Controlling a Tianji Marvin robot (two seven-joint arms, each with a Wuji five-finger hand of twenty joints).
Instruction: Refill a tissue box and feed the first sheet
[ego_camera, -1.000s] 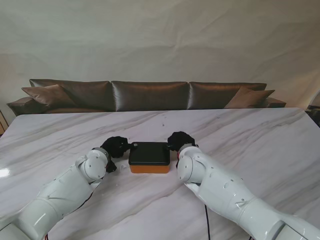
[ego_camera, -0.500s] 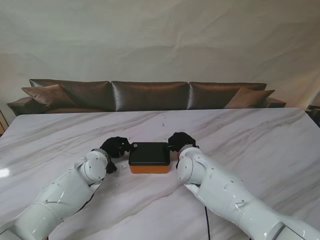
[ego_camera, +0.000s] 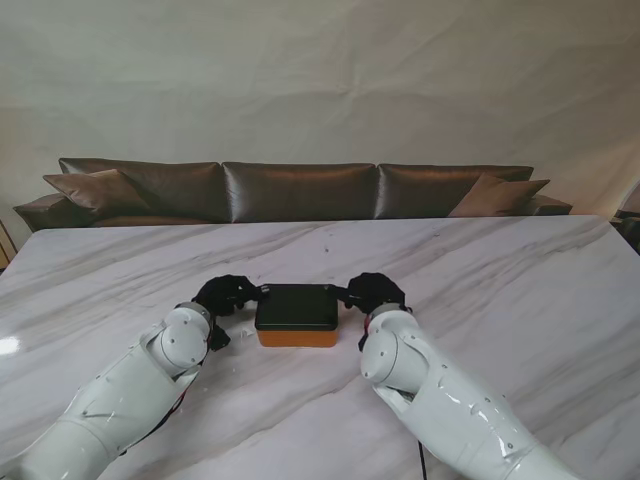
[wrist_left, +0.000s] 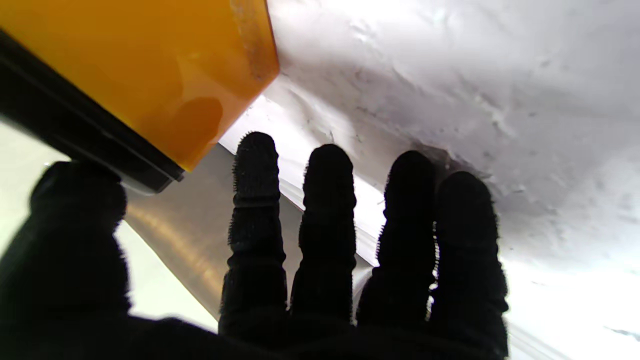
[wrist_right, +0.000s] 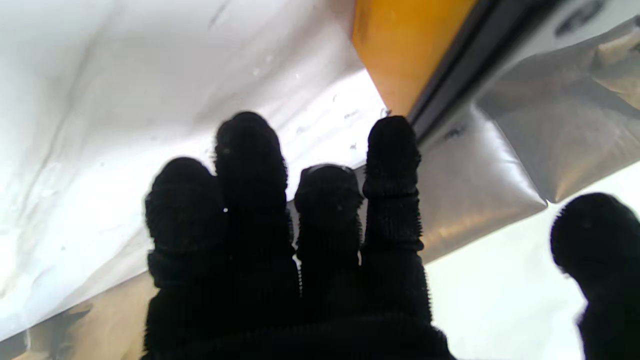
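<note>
At the centre of the stand view our tissue box (ego_camera: 298, 314) sits on the bench (ego_camera: 500, 280). Our left hand (ego_camera: 228, 295) and right hand (ego_camera: 373, 292) flank its ends, fingers (wrist_left: 325, 200) spread, holding nothing; bare bench surrounds.

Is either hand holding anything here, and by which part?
Neither clearly grips. The left hand and right hand flank the tissue box at its ends, fingers extended; contact cannot be told.

Both my arms reach forward, elbows out, wrists angled toward each other. My left hand (ego_camera: 228, 295) has its four fingers (wrist_left: 325, 210) straight and side by side, thumb apart. My right hand (ego_camera: 374, 292) looks the same, thumb spread wide.
</note>
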